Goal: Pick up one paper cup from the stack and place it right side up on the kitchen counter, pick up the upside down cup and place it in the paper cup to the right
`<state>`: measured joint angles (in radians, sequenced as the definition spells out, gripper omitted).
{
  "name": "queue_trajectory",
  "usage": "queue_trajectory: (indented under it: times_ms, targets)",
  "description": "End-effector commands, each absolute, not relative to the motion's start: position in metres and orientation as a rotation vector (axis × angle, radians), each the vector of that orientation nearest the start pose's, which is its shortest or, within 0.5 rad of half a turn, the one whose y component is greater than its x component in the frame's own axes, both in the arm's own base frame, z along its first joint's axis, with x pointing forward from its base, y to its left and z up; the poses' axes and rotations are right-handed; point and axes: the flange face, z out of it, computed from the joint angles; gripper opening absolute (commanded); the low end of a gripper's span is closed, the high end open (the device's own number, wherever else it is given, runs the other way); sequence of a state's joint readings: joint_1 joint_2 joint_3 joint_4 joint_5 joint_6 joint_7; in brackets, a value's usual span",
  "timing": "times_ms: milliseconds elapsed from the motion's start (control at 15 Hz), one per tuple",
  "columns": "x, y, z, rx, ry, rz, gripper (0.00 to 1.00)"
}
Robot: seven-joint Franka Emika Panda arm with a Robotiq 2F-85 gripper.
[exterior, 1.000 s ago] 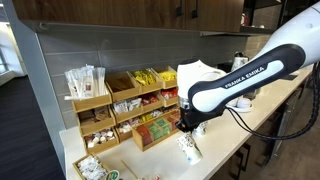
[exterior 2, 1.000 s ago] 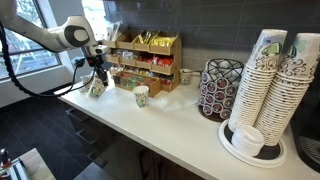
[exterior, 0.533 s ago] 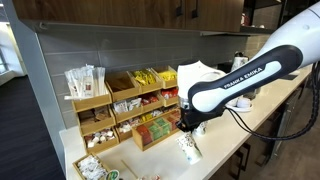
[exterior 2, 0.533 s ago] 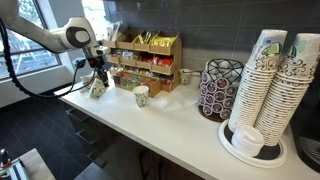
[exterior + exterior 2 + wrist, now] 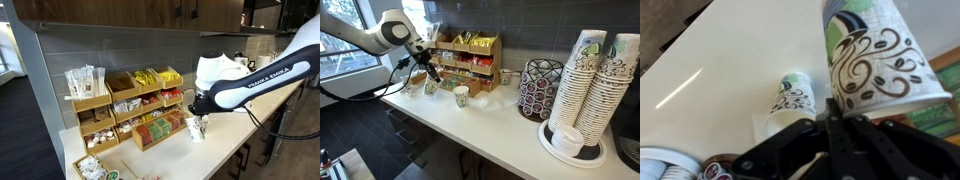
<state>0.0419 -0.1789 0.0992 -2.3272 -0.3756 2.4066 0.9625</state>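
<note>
An exterior view sits off one end of the tabletop (image 5: pixel 215 155), facing slantwise at the back wall; snack racks (image 5: pixel 140 105) mid-frame, arm (image 5: pixel 250 80) entering from the right edge, middling near; an exterior view looks along the tabletop (image 5: pixel 490 125) from the opposite end, cup stacks (image 5: pixel 590 80) close in the foreground, racks (image 5: pixel 465 60) and arm (image 5: pixel 360 35) small beyond; wrist view looks down past the gripper (image 5: pixel 835 122), very near, paper cup (image 5: pixel 875 55) large at upper right; all three share that cup and the tabletop.
</note>
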Motion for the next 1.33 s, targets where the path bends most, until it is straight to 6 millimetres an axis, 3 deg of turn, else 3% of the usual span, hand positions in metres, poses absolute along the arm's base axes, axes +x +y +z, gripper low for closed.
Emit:
queue_trajectory:
  times_ms: [0, 67, 333, 867, 1267]
  targets:
    - [0.479, 0.049, 0.446, -2.958, 1.124, -0.806, 0.03]
    - [0.494, 0.054, 0.445, -3.017, 1.032, -0.709, 0.04]
    - [0.486, 0.048, 0.45, -2.971, 1.111, -0.77, 0.03]
    - [0.494, 0.001, 0.461, -2.728, 1.596, -1.065, 0.03]
    - [0.501, -0.002, 0.455, -2.514, 1.808, -1.187, 0.03]
